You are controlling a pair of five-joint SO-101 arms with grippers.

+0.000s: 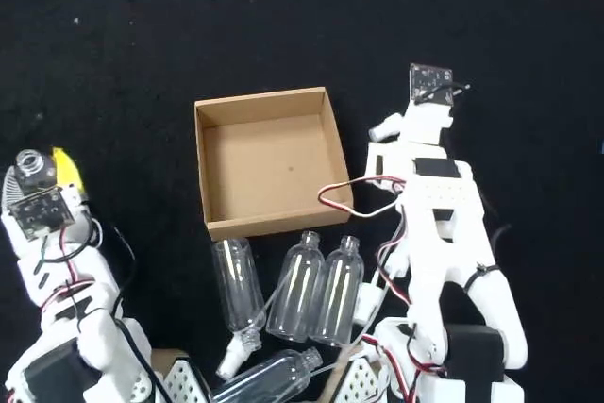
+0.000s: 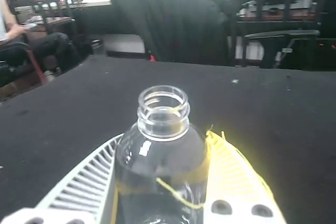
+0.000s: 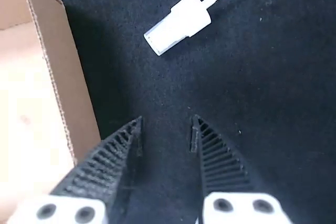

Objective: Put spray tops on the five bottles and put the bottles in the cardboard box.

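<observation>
White plastic spray top [image 3: 178,23] flat on the black table [image 3: 262,77], just beside the side wall of the cardboard box [image 3: 52,66]; it sits straight ahead of the right hand [image 3: 165,124], a little beyond the fingertips; that hand is empty, jaws only part open. The top's long axis runs slantwise across the hand's line, chunky head toward the box, thin dip tube trailing away from it; the head looks the part to straddle, and a small wrist turn may be called for. The right arm is clearly the nearer one. On the left side of the box, the left hand [image 2: 164,145] is clamped on a clear bottle [image 2: 163,129], upright, neck open, no top on it; four more bottles [image 1: 297,285] lie just in front of the box, none boxed yet.
</observation>
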